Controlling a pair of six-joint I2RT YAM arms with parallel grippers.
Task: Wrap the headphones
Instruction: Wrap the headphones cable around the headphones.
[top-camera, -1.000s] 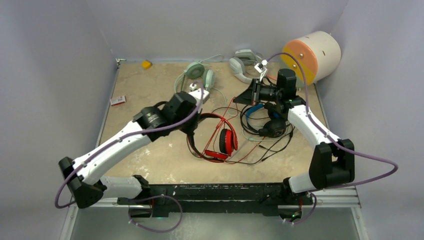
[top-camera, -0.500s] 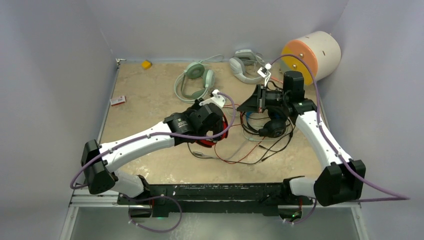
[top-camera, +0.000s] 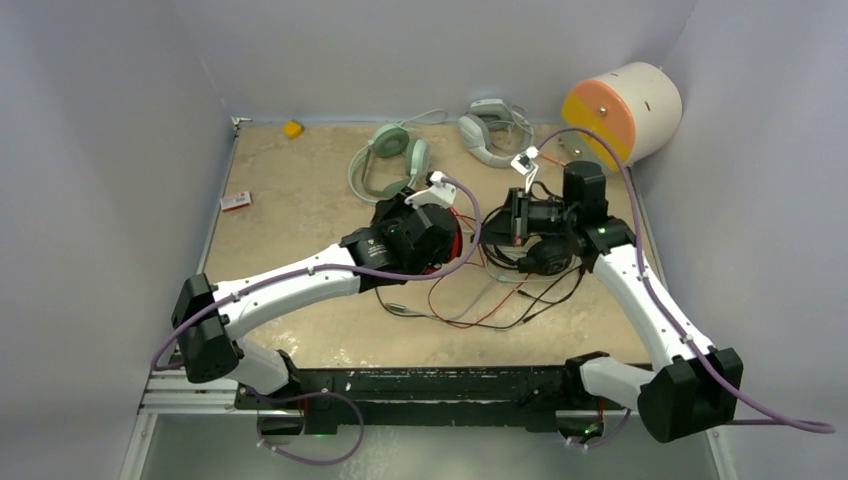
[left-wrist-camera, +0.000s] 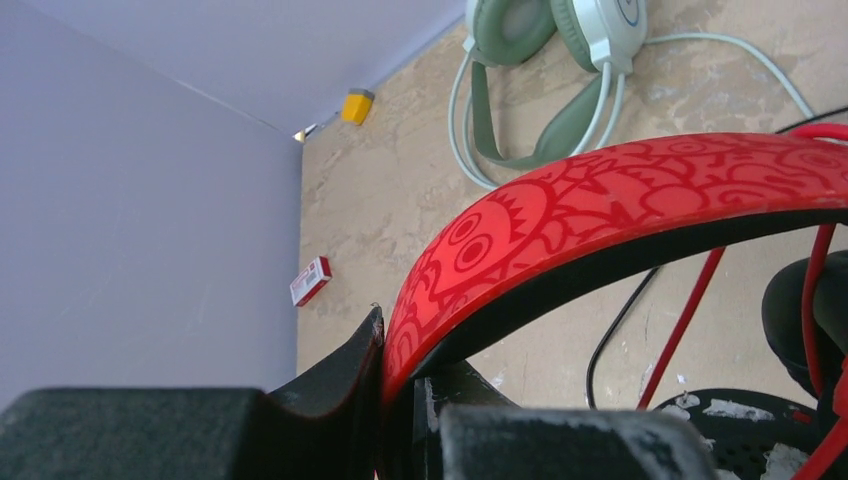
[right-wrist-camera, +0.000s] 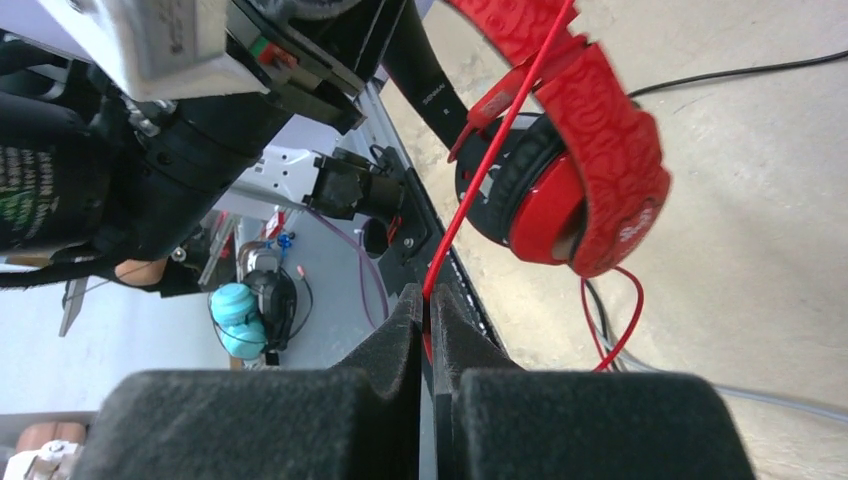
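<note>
My left gripper (left-wrist-camera: 395, 350) is shut on the patterned red headband (left-wrist-camera: 620, 200) of the red-and-black headphones, held off the table. In the top view my left wrist hides most of that headset (top-camera: 456, 236). My right gripper (right-wrist-camera: 427, 305) is shut on its thin red cable (right-wrist-camera: 490, 150), just beside the red ear cup (right-wrist-camera: 545, 210). The cable runs taut from my jaws up to the headband. The black headphones with a blue headband (top-camera: 548, 255) lie under my right arm. The mint-green headphones (top-camera: 395, 150) lie at the back.
Loose red and black cable loops (top-camera: 480, 310) trail across the table in front. A grey-white headset (top-camera: 485, 130) and an orange-faced cream drum (top-camera: 620, 105) sit at the back right. A yellow block (top-camera: 292, 128) and a small red box (top-camera: 236, 201) lie near the left wall.
My left arm has carried the red headset slightly up and toward the back, close to my right gripper. My right gripper has shifted a little nearer, still holding the red cable.
</note>
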